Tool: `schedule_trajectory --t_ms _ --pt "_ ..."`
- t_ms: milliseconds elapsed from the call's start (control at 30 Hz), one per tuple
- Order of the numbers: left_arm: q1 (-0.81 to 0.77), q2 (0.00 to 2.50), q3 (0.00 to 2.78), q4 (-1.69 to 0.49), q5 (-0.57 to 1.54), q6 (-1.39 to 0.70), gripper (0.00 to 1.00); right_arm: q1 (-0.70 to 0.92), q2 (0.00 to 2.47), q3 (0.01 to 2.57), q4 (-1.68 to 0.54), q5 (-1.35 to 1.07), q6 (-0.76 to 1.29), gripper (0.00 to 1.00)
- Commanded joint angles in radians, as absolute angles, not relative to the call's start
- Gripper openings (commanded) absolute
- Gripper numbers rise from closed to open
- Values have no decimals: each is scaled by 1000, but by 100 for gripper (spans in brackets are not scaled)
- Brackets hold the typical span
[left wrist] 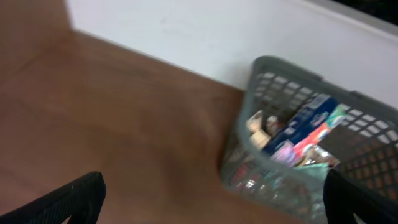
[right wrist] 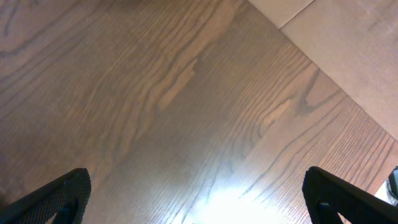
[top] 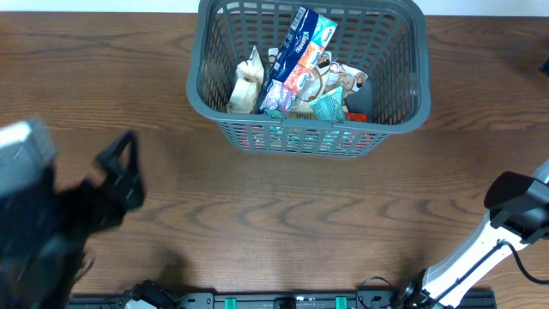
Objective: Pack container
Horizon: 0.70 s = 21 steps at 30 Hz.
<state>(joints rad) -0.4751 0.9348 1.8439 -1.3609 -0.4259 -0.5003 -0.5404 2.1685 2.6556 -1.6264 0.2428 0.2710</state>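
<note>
At far edge of table (top: 300,223), container (top: 219,112) holds packets (top: 296,51); left hand (left wrist: 217,205), right hand (right wrist: 199,199) both released, empty, well apart from it.

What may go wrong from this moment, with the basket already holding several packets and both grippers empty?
1. The tall blue packet leans steeply on the pile in the basket; another item dropped in might tip it over the rim.
2. The left gripper, open, looks blurred in the overhead view, probably from motion; a fast swing could hit the basket's lattice wall and shove it.
</note>
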Motion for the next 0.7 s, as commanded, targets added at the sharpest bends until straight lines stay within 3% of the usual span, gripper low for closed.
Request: schedule_trajectory --t_ms 0,433,667 --pt "-477 887 1844 -1443 -501 -583 99 -543 2166 2652 -1627 250 284 99" --pt "-477 776 1763 -1689 -560 -757 99 -543 2166 2652 -1627 250 284 99" --pt "-477 737 1744 -1689 -391 -518 99 -543 2166 2652 -1627 250 284 99"
